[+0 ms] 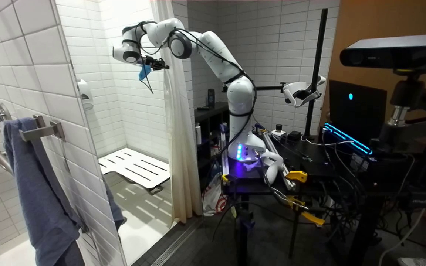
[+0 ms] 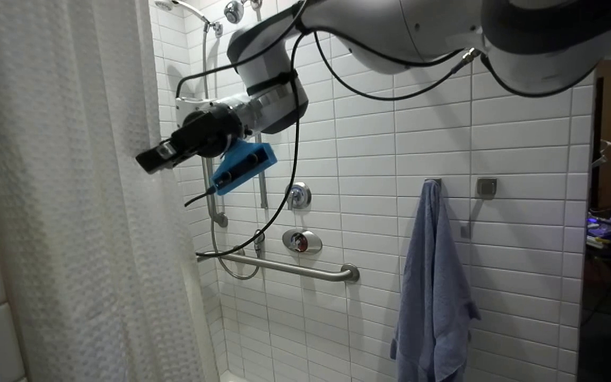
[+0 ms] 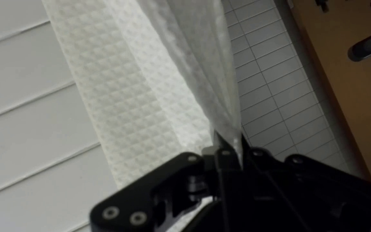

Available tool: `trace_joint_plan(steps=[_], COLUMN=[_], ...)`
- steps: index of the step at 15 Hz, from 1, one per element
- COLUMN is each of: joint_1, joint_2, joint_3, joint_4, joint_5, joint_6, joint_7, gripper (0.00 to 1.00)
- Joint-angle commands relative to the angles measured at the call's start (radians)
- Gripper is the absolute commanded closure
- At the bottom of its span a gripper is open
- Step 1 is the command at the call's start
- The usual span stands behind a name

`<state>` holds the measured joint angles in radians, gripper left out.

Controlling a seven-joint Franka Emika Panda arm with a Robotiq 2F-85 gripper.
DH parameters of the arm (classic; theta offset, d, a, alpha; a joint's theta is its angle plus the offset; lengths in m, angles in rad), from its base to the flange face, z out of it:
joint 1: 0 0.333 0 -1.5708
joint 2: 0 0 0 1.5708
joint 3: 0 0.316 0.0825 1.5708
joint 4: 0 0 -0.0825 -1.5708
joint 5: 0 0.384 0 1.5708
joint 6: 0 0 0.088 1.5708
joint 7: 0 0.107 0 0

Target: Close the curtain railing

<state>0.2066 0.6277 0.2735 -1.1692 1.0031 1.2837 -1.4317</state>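
The curtain railing's off-white shower curtain (image 1: 183,147) hangs in vertical folds, bunched at the shower opening's edge nearer the robot base. It also fills the left part of an exterior view (image 2: 88,212) and the middle of the wrist view (image 3: 134,83). The rod is out of view. My gripper (image 1: 167,67) is at the curtain's upper part, at its free edge side. In the wrist view, the gripper (image 3: 232,146) is shut on a gathered fold of the curtain, pinched between the fingertips. In an exterior view, the gripper (image 2: 149,162) touches the fabric, and the pinched part is hidden.
A white slatted bench (image 1: 139,166) stands inside the shower. A blue-grey towel (image 1: 39,184) hangs on the tiled partition (image 1: 46,81). A metal grab bar (image 2: 289,269) runs along the tiled wall. A dark shelf (image 1: 213,118) stands behind the curtain, beside the robot's table.
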Motion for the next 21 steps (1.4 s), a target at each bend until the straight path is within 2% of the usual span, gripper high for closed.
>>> trace_joint_plan(steps=[1,11,21], joint_1=[0.035,0.075,0.134], joint_2=[0.030,0.104,0.153], joint_3=[-0.029,-0.034,-0.103], joint_4=[0.077,0.287,0.480], joint_5=[-0.084,-0.341,-0.558], joint_6=[-0.005,-0.029,-0.046], joint_7=[0.056,0.323,0.505], gripper=[0.99,0.99,0.99])
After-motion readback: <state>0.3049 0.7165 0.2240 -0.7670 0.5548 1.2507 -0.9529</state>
